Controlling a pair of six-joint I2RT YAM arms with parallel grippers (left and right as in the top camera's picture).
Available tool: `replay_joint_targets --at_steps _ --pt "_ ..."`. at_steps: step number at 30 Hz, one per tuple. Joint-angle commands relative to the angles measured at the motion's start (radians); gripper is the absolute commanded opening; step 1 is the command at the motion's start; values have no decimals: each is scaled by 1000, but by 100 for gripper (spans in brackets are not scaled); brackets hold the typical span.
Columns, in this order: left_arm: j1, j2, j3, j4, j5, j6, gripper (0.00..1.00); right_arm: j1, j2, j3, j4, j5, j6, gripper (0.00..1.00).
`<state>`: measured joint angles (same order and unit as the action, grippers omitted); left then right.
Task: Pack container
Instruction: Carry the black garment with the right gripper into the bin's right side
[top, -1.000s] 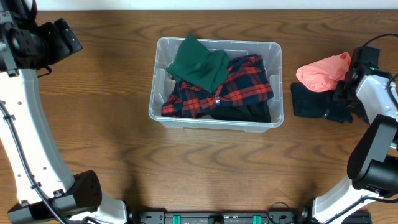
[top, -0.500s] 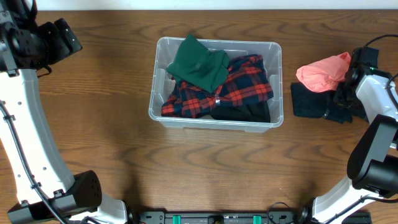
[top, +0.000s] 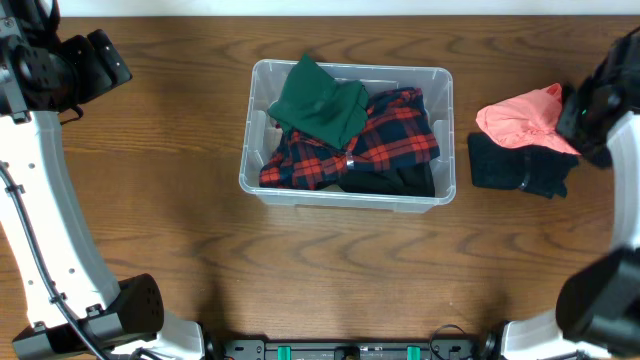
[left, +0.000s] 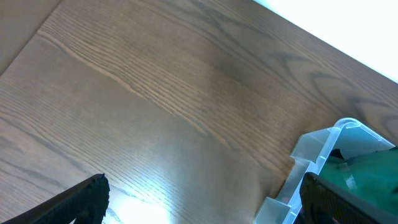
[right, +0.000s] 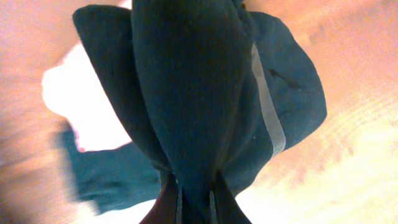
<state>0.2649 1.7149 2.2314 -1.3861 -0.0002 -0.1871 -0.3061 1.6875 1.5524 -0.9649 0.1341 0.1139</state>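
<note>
The clear plastic container (top: 345, 198) stands mid-table and holds a green garment (top: 320, 100), a red-and-navy plaid shirt (top: 395, 135) and a black item (top: 390, 180). Its corner shows in the left wrist view (left: 317, 155). To its right lie a pink garment (top: 520, 118) and a dark teal garment (top: 515, 165). My right gripper (top: 585, 118) is above them, and in the right wrist view its fingers (right: 196, 199) are pinched shut on another dark garment, lifted off the table. My left gripper (left: 205, 211) is open and empty, high at the far left (top: 100, 60).
Bare wooden table surrounds the container. The white left arm runs down the left edge (top: 40, 200). The right arm fills the right edge (top: 615, 200). The table's far edge is near the top of the overhead view.
The right arm has risen toward the camera and looks larger and blurred at the right edge. The left arm and the container have not moved.
</note>
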Motion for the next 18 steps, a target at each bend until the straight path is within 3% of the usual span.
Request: replay_joint_targets --at_steps 1,9,18 --pt "3 4 -2 0 -5 -5 98 18 -93 69 -11 -200 -64 1" --pt "3 4 -2 0 -5 -5 98 174 -261 95 -23 -285 -43 1" --pt "3 4 -2 0 -5 -5 98 567 -232 95 -7 60 137 1"
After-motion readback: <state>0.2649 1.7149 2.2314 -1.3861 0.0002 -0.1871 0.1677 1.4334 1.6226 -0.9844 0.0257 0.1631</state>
